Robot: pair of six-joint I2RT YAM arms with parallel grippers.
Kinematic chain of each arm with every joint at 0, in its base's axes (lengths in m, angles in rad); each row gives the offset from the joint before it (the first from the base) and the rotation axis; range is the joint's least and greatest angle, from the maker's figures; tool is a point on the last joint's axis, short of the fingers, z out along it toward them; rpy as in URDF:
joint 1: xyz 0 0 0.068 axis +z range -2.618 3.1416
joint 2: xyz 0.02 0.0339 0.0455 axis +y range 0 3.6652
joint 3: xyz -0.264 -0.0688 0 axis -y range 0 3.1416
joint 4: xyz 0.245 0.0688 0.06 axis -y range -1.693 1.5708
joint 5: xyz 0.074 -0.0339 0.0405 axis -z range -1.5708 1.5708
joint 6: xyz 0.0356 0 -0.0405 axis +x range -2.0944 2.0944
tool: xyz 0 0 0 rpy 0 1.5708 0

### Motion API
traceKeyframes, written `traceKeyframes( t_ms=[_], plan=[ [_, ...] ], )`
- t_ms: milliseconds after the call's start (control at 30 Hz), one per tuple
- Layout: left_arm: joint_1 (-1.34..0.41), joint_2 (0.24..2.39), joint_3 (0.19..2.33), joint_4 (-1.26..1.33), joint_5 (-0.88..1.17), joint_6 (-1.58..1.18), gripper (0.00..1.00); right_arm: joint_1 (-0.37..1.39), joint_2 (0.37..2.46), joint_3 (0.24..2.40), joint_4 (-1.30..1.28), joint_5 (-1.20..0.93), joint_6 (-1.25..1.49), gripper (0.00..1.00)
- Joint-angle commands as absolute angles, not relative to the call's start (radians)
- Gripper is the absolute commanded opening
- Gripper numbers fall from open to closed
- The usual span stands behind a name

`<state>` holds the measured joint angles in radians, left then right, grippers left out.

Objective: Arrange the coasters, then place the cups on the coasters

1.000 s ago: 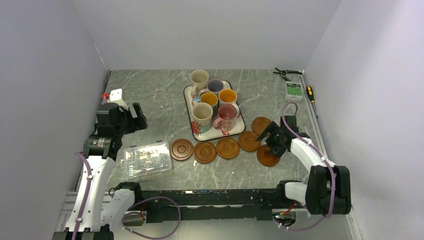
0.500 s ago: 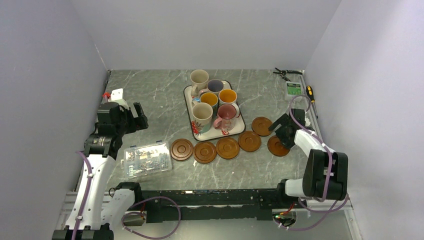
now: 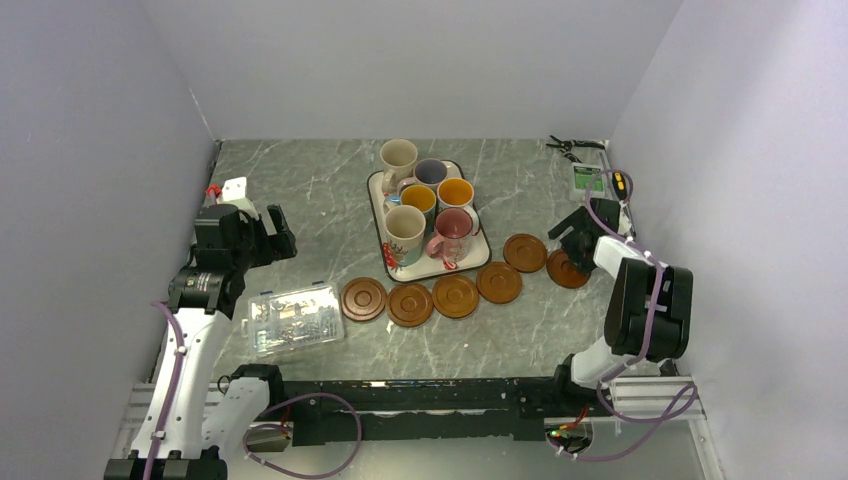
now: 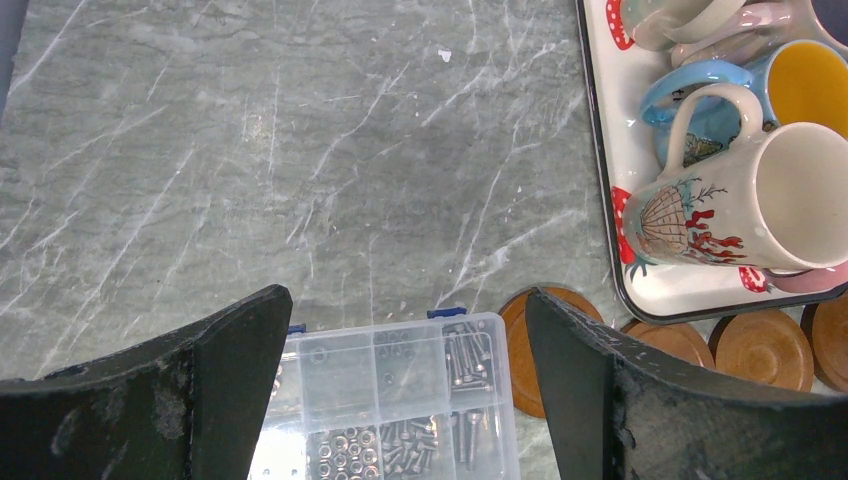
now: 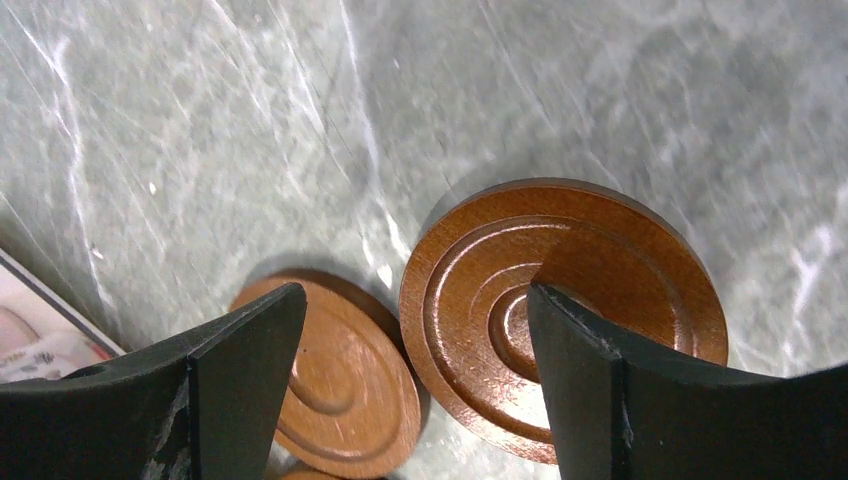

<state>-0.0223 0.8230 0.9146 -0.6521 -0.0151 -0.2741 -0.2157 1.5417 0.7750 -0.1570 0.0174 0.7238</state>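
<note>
From above, my right gripper (image 3: 573, 243) hangs over the end coaster (image 3: 561, 272), far nearer it than my left gripper (image 3: 272, 238), whose jaws stand apart near the clear box (image 3: 295, 318); the cups (image 3: 455, 192) wait on the tray (image 3: 430, 270). My left wrist view misses that coaster. My right wrist view shows what the top hides: jaws wide, holding nothing, the round disc flat below, toward my right finger (image 5: 600, 400), just beside its neighbour coaster (image 5: 340, 380).

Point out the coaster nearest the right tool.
The rightmost coaster, directly beneath the right tool; its nearest neighbour lies farther left.
</note>
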Motion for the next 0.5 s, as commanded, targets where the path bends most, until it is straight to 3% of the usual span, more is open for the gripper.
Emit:
traceKeyframes(
  t_ms=[0, 467],
  plan=[
    [-0.026, 0.824, 0.936, -0.628, 0.002, -0.27, 0.94, -0.224, 1.643, 0.836, -0.117, 0.06, 0.691, 0.86],
    [-0.026, 0.827, 0.936, -0.626, 0.002, -0.266, 0.94, -0.163, 1.834, 1.034, -0.129, 0.051, 0.664, 0.85]
  ],
)
